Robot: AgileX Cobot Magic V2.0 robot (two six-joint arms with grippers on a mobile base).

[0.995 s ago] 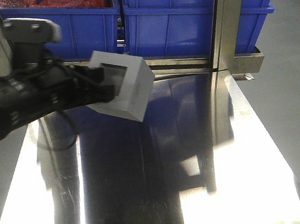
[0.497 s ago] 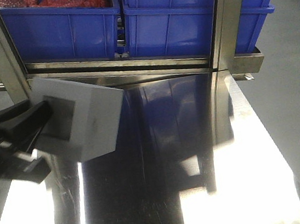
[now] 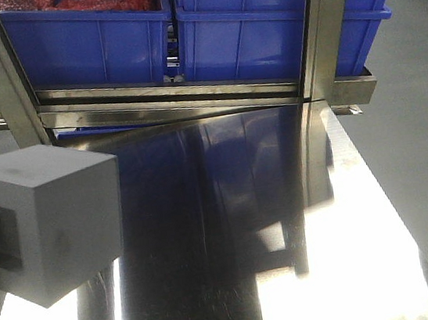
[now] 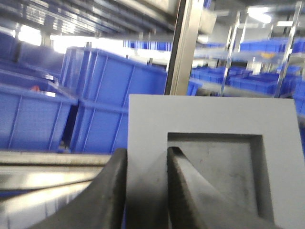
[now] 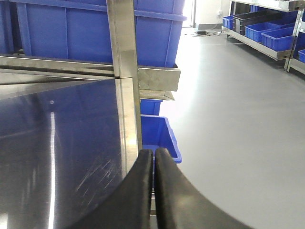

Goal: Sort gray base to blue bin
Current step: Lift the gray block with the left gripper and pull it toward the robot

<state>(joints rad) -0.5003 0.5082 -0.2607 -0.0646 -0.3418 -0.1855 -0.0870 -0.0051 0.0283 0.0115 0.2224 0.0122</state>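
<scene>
One item in hand: the gray base (image 3: 48, 221), carried off the bench (image 3: 238, 283) at its near left corner, high and close to the front camera. It touches nothing but me.

Left fingers (image 4: 107, 200): clenched on the gray base (image 4: 281, 157). One finger sits inside the square recess and the other lies against the outer side face, so together they pinch a single wall of the block. Judgement: a wall pinch is used because the whole block looks too wide to span, and the recess offers the only thin lip.

Right fingers (image 5: 143, 191): pressed together, holding nothing, parked over the right edge of the bench, well apart from the load.

Orientation: the recessed face points back toward my left wrist. In the front view the plain faces show, with the top face roughly level and a vertical edge turned toward the camera. The block is near cubic, so I read no clear long axis; the recess axis runs along my left arm.

Several blue bins (image 3: 245, 37) stand on the rack (image 3: 167, 103) behind the bench. I cannot tell which is the target.
</scene>
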